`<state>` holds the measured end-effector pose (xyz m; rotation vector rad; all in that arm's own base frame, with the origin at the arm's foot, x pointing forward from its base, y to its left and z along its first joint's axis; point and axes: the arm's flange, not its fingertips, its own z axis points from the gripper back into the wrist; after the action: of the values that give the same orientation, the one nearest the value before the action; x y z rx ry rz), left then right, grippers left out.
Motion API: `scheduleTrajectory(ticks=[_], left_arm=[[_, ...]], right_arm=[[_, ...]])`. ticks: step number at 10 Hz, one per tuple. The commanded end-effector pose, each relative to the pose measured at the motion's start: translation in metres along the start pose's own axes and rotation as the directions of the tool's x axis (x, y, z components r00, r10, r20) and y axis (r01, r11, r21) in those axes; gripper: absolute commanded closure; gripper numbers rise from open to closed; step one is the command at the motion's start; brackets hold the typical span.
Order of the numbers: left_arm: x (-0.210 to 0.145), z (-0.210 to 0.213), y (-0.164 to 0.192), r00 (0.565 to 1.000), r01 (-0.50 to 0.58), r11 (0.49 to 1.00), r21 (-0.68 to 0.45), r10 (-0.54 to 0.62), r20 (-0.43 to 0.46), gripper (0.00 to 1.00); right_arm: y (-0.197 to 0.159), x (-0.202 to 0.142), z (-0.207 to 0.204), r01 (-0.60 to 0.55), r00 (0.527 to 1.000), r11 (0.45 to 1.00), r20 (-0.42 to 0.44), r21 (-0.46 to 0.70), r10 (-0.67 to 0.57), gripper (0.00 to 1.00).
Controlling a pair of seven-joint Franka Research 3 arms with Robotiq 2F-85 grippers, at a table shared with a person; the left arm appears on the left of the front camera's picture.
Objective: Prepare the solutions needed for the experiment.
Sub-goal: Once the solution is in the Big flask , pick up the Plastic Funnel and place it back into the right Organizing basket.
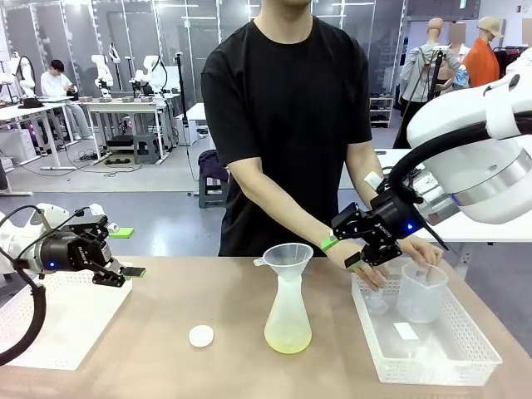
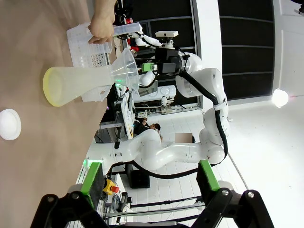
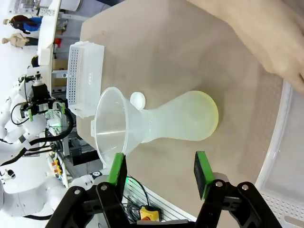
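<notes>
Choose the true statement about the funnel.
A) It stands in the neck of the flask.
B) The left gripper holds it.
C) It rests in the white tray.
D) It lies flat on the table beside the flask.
A: the funnel stands upright in the neck of the flask, above the pale yellow-green liquid at the flask's bottom, with no gripper touching it.

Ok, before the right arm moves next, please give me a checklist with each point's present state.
1. The flask upright, the funnel seated in its neck: ok.
2. The solution in flask, shallow layer: ok.
3. The right gripper open, empty: ok.
4. The left gripper open, apart from flask: ok.
5. The person's hands out of the basket: not ok, one is at the beaker.
6. What the beaker holds: cannot tell.
</notes>
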<state>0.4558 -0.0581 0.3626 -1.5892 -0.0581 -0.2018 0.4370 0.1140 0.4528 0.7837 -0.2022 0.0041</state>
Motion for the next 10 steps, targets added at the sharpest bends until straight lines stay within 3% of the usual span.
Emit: scheduleTrajectory(ticks=[1, 3, 6, 10], left_arm=[[0.001, -0.001, -0.002, 1.000, 0.005, 1.000, -0.015, -0.005, 0.009, 0.00], [0.001, -0.001, -0.002, 1.000, 0.005, 1.000, -0.015, -0.005, 0.009, 0.00], [0.001, -0.001, -0.002, 1.000, 0.005, 1.000, -0.015, -0.005, 0.009, 0.00], [0.001, -0.001, -0.002, 1.000, 0.005, 1.000, -0.015, -0.005, 0.009, 0.00]], right_arm=[[-0.001, 0.002, -0.001, 0.006, 1.000, 1.000, -0.002, 0.020, -0.006, 0.28], [-0.002, 0.001, 0.001, 0.005, 1.000, 1.000, 0.001, 0.001, -0.005, 0.28], [0.038, -0.009, 0.006, -0.009, 1.000, 0.993, 0.020, -0.116, 0.011, 0.28], [0.067, -0.004, 0.003, 0.026, 1.000, 0.988, -0.007, -0.155, -0.027, 0.28]])
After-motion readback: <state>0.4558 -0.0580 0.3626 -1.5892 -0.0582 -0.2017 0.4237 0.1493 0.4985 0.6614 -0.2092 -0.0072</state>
